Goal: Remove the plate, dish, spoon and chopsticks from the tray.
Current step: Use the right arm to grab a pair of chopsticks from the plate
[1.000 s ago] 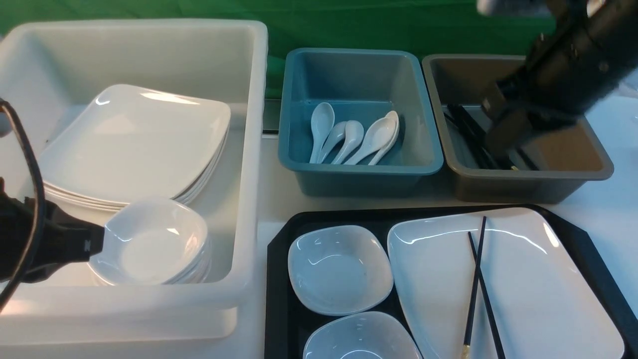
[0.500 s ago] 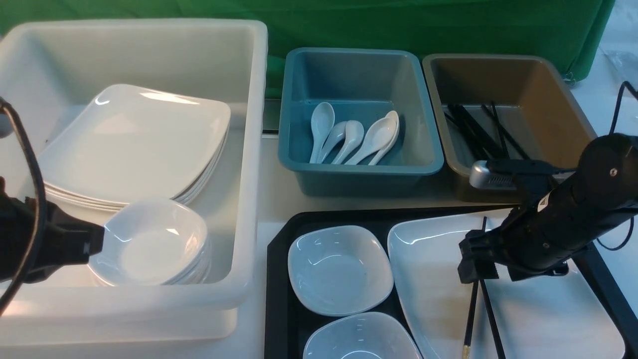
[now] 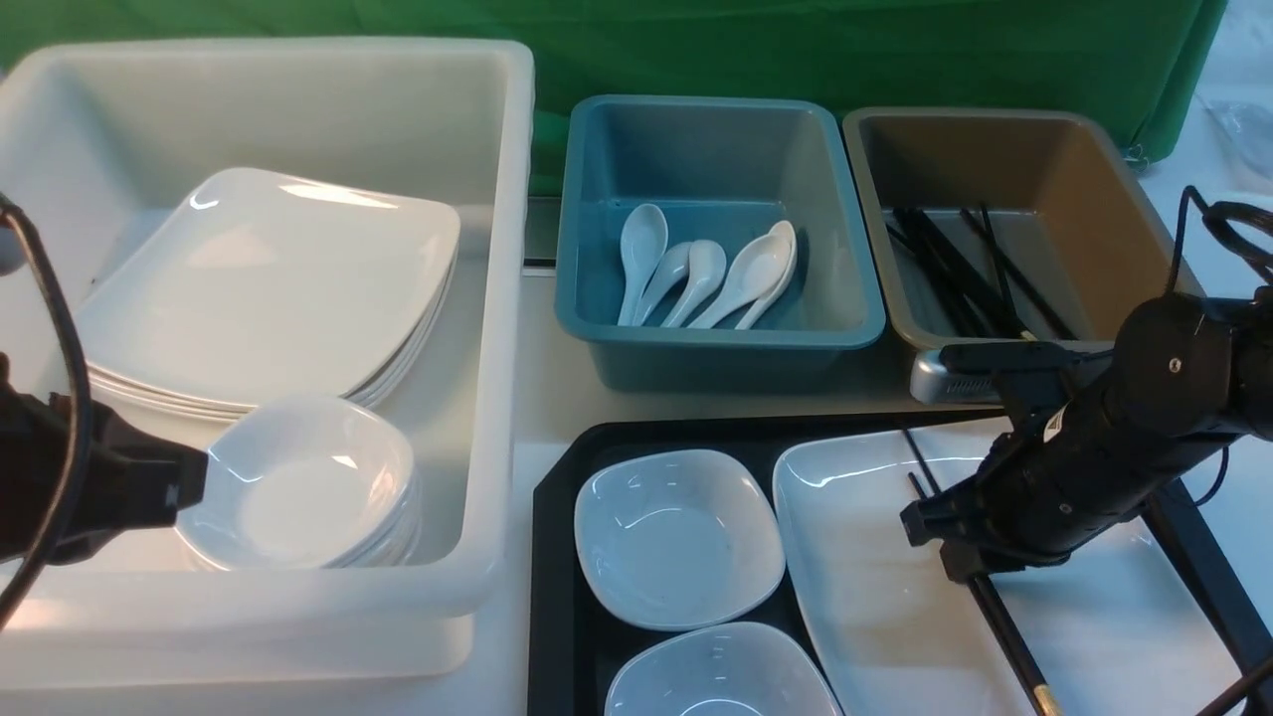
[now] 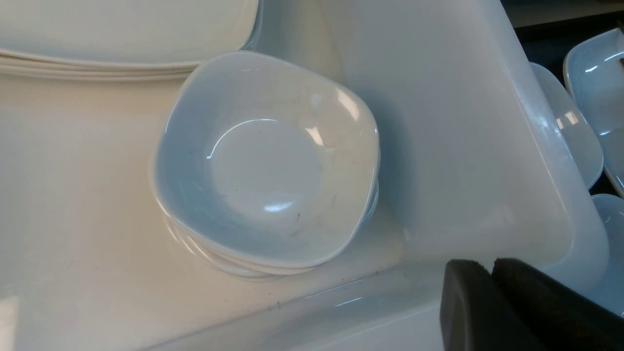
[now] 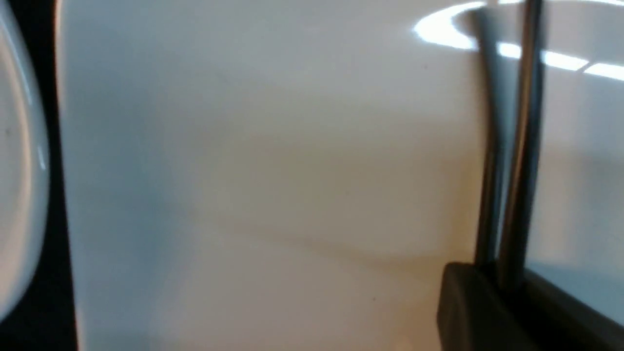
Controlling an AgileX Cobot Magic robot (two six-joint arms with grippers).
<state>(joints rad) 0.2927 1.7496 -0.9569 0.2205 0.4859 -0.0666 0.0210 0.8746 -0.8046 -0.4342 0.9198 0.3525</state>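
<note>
right end effector: clamped on chopsticks, plate right under it | left end effector: pinched closed, dish stack just beside it

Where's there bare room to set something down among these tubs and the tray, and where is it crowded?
Bare: blue tub, behind the spoons; brown tub, right of the stored chopsticks; narrow table strip between blue tub and tray. Crowded: the tray, filled by two dishes and the plate under the right gripper.
</note>
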